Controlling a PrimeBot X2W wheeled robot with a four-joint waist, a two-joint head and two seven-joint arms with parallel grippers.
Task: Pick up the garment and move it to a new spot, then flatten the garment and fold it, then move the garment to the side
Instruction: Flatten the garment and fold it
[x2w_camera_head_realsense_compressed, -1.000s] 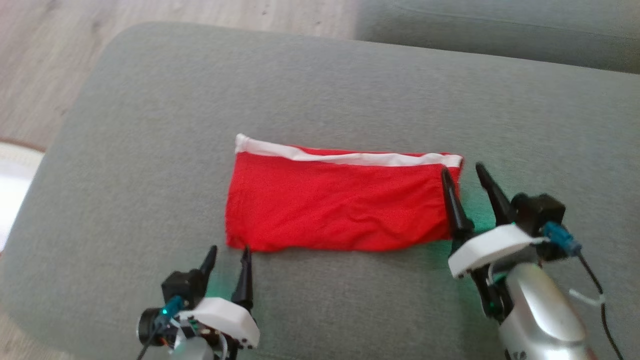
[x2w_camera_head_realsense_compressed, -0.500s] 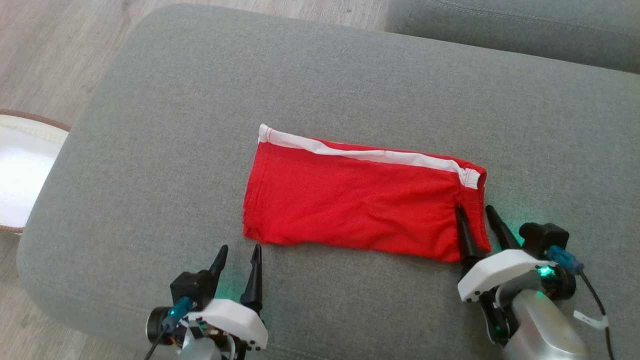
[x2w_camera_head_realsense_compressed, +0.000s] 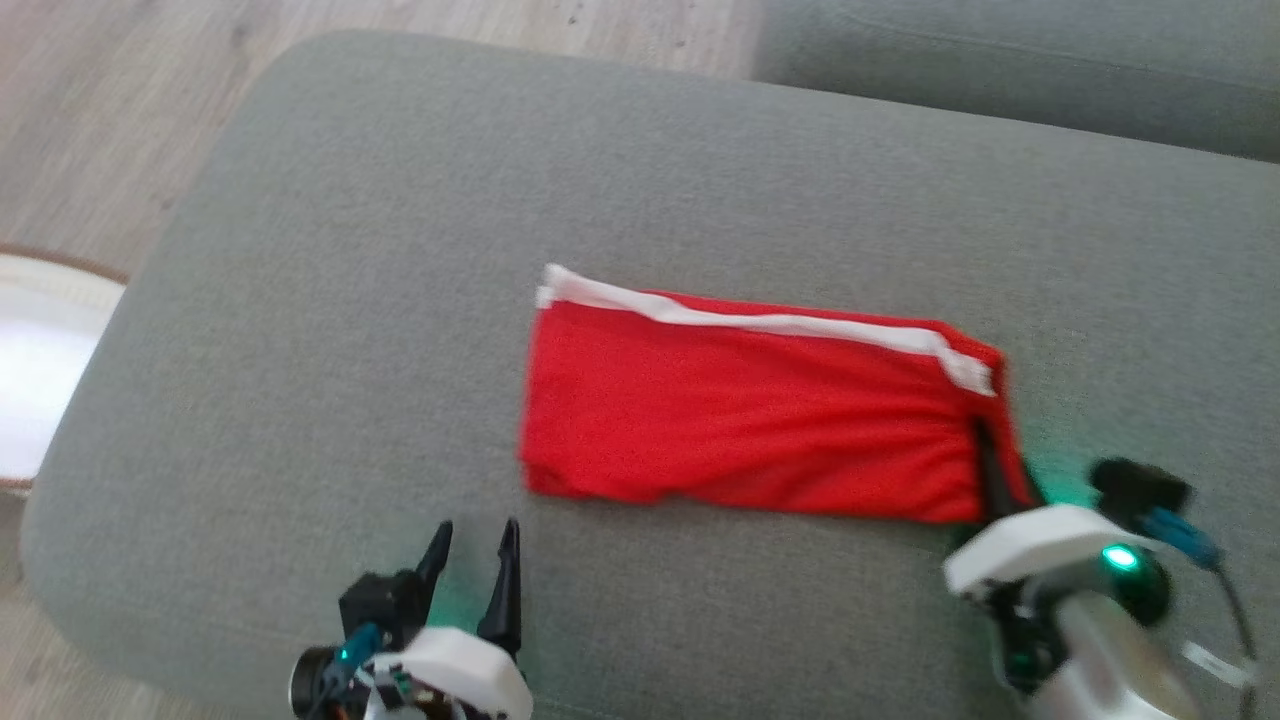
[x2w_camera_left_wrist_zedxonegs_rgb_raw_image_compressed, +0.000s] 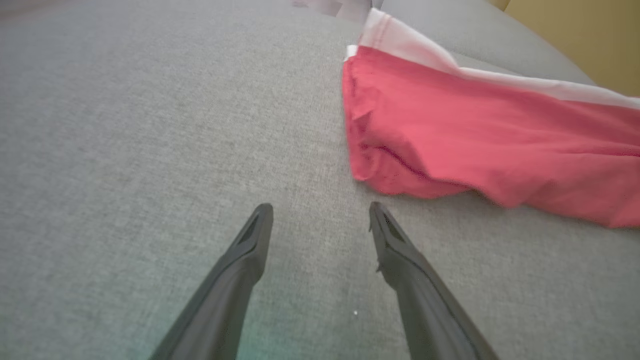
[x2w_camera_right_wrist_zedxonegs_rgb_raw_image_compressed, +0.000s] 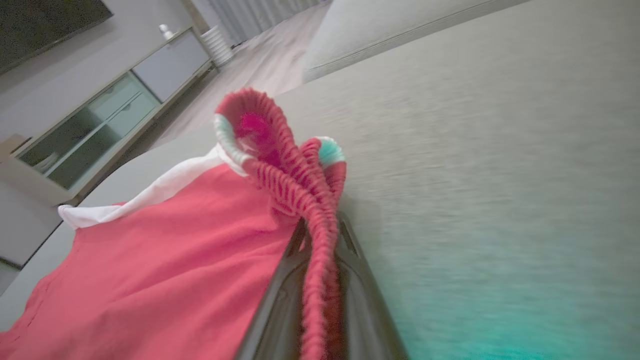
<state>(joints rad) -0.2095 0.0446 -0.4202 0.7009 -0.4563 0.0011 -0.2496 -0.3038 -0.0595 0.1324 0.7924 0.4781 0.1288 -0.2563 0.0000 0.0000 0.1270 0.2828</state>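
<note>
The garment (x2w_camera_head_realsense_compressed: 760, 410) is a folded red piece with a white band along its far edge, lying on the grey cushion (x2w_camera_head_realsense_compressed: 640, 180). My right gripper (x2w_camera_head_realsense_compressed: 998, 470) is shut on the garment's right end; in the right wrist view the red ribbed hem (x2w_camera_right_wrist_zedxonegs_rgb_raw_image_compressed: 310, 200) is pinched between the two dark fingers (x2w_camera_right_wrist_zedxonegs_rgb_raw_image_compressed: 285, 300) and bunches up above their tips. My left gripper (x2w_camera_head_realsense_compressed: 472, 545) stands open over bare cushion, just in front of and left of the garment's near left corner (x2w_camera_left_wrist_zedxonegs_rgb_raw_image_compressed: 370, 172). Its fingers (x2w_camera_left_wrist_zedxonegs_rgb_raw_image_compressed: 240, 260) hold nothing.
A second grey cushion (x2w_camera_head_realsense_compressed: 1000, 70) lies behind. Wooden floor (x2w_camera_head_realsense_compressed: 100, 100) runs past the cushion's left edge, where a white round object with a brown rim (x2w_camera_head_realsense_compressed: 40, 370) sits. A low cabinet (x2w_camera_right_wrist_zedxonegs_rgb_raw_image_compressed: 100, 115) stands in the room beyond.
My right gripper has closed on the garment's right end, which now bunches between its fingers. The garment has slid slightly rightward. The left gripper stays open in place. The head camera shifted.
</note>
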